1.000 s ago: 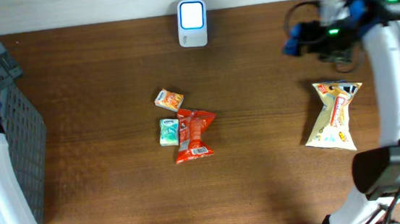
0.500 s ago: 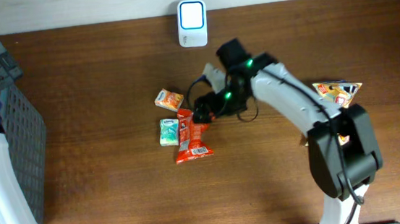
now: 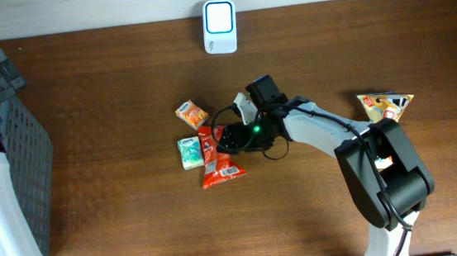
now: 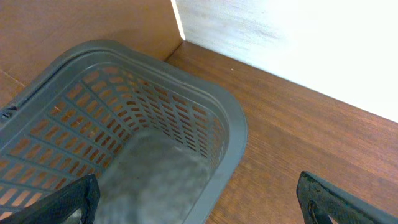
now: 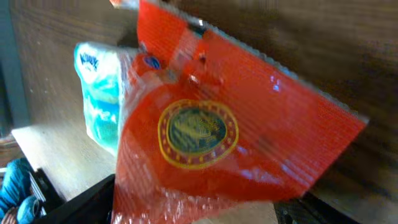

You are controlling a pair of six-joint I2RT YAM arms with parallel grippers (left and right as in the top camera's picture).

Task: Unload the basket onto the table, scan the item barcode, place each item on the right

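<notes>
Straddling the 12 o'clock end of the red packet, the right gripper is sitting low near table centre. In the right wrist view the packet is filling the frame between the two dark fingers, with the jaws standing fairly wide. Can't tell whether the pads are actually pinching the film or just flanking it.

The packet is lying flat on the table, long axis running roughly 12 to 6, and a white label patch is showing face-up at its 6 o'clock end. Touching its 9 o'clock side is the teal tissue pack. Just beside it, at the packet's 11 o'clock, the small orange box is lying. At the table's 12 o'clock edge the white scanner is standing, well apart from the packet. Out at 3 o'clock the yellow snack bag is lying partly hidden under the right arm.

The left gripper is hanging wide open, holding nothing, over the grey basket at the table's 9 o'clock edge.
</notes>
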